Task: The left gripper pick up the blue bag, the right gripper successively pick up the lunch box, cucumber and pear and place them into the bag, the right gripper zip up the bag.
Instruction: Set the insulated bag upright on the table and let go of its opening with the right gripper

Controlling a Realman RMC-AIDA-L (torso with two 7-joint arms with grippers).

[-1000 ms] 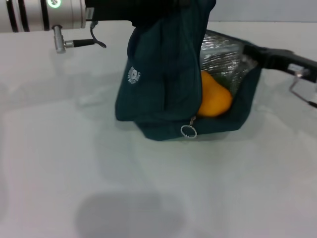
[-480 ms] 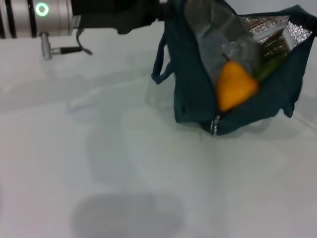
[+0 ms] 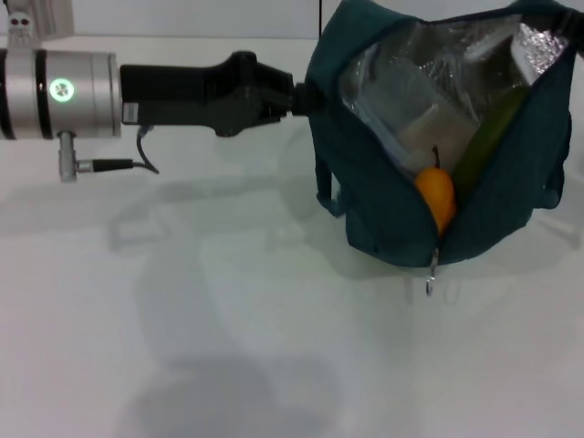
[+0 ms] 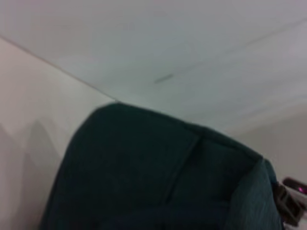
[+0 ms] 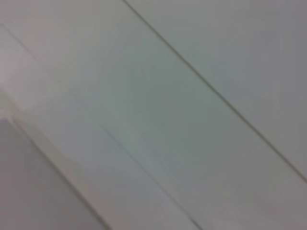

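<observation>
1. Broadly, we take the table [image 3: 228, 347] as the biggest thing in view, and the blue bag [image 3: 383, 210] as our landmark: it stands upright on the table, mouth gaping, foil lining showing.
2. Our left arm reaches in level to the bag's near-left upper edge. The left gripper [image 3: 306, 96] meets the fabric there; its fingers are clamped on the cloth.
3. Inside the bag, the lunch box [image 3: 429, 123] sits deepest as a pale clear shape, the cucumber [image 3: 484, 146] leans along the bag's right wall, and the pear [image 3: 436, 193] rests lowest, at the front of the opening, stem up.
4. Below the pear, the zipper pull [image 3: 431, 278] dangles at the bottom of the open slit.
5. We judge the loading finished and zipping the step in hand. Next, our right gripper must find that small ring and draw it up along the slit while the left steadies the bag; the pear bulging at the slit could snag the zip.
6. The left wrist view shows only the bag's outer cloth close up; the right wrist view shows bare surface, no bag, but the right gripper is at the bag's top right edge, nearly closed.
</observation>
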